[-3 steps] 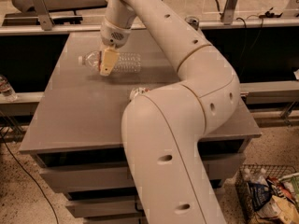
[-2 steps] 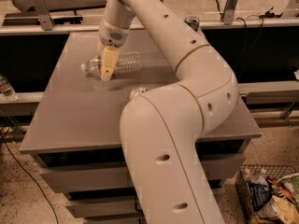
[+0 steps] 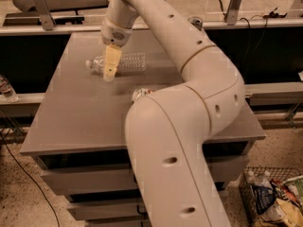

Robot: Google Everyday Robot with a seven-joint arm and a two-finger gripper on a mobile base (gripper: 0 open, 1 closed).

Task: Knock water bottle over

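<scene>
Item: water bottle (image 3: 133,63), clear ribbed plastic; we find it lying on its side on the grey table (image 3: 71,112), in the far left part of the top, long axis running left to right with the neck end to the left; its ribs catch the light along the right half; any label print is too small for us to read, and part of the middle is hidden.

Item: gripper (image 3: 109,77), tan; it hangs tip-down from the white wrist directly in front of the bottle's left half, covering it there; the fingers (image 3: 111,60) read to us as one narrow wedge, though they are wide open; we cannot tell whether the tip rests on the table or stops just above it.

Item: robot arm (image 3: 203,79), cream-white; it rises from the lower middle, bends at the right and reaches back over the table, blocking much of the right side of the top.

Item: crushed can (image 3: 140,94); near the table's middle, partly hidden behind the arm; markings not legible.

Item: drink can (image 3: 194,21); upright at the far edge, well apart from the bottle.

Item: small bottle (image 3: 5,87); on the ledge left of the table.

Item: wire basket (image 3: 242,195); on the floor at lower right, holding bottles and wrappers; print unreadable.
</scene>
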